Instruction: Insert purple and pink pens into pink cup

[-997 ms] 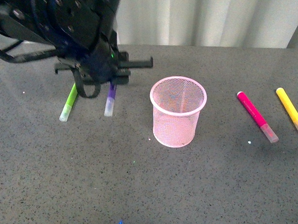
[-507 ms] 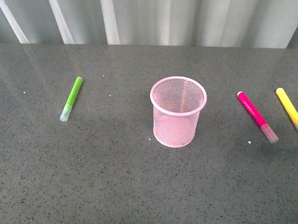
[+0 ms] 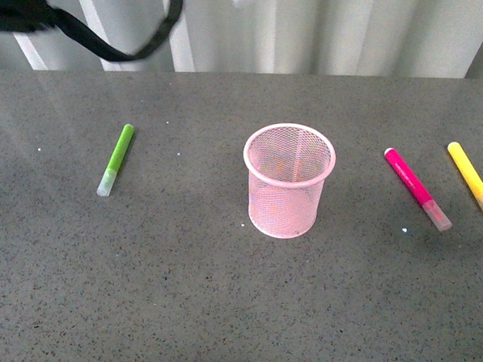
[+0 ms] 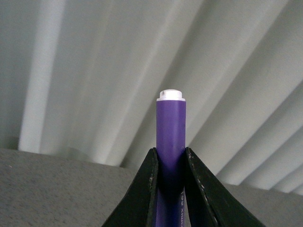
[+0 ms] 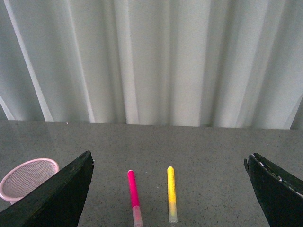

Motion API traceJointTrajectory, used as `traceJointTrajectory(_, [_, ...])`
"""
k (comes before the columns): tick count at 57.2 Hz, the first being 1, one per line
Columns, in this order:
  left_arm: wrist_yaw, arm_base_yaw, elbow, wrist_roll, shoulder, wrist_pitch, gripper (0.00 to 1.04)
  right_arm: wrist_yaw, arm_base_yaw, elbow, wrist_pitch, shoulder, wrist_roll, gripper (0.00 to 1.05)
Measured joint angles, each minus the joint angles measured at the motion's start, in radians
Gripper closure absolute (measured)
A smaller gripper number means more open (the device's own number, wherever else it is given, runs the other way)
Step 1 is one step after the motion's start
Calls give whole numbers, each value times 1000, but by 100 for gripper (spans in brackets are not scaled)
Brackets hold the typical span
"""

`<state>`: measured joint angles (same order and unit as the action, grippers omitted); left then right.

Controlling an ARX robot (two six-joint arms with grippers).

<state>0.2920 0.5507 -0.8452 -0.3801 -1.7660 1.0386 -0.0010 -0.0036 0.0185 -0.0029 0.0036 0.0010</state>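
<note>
Gripping the purple pen [image 4: 171,123] lengthwise, the left gripper [image 4: 170,151] hangs raised, apparently left of the pink cup [image 3: 290,182]. The pink pen [image 3: 416,188] lies right of the cup, before the wide-open right gripper [image 5: 169,155].

Soft, even daylight; faint shadows.

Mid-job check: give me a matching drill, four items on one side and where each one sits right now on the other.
Items
1. dark purple marker pen
2. magenta-pink marker pen
3. lime-green marker
4. pale pink wire-mesh cup

Places
A. standing upright on the grey table, markers on either side
B. lying on the table, left of the cup
C. clamped in the left gripper
D. lying on the table, right of the cup, beside the yellow marker

Pairs: 1-C, 2-D, 3-B, 4-A
</note>
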Motion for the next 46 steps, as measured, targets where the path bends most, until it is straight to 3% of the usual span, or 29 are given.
traceJointTrajectory(14, [49, 80, -3, -71, -154, 92, 92, 0, 0, 0, 0, 0, 0, 7])
traceJointTrajectory(46, [100, 78, -2, -175, -366, 200, 93, 0, 0, 0, 0, 0, 0, 7])
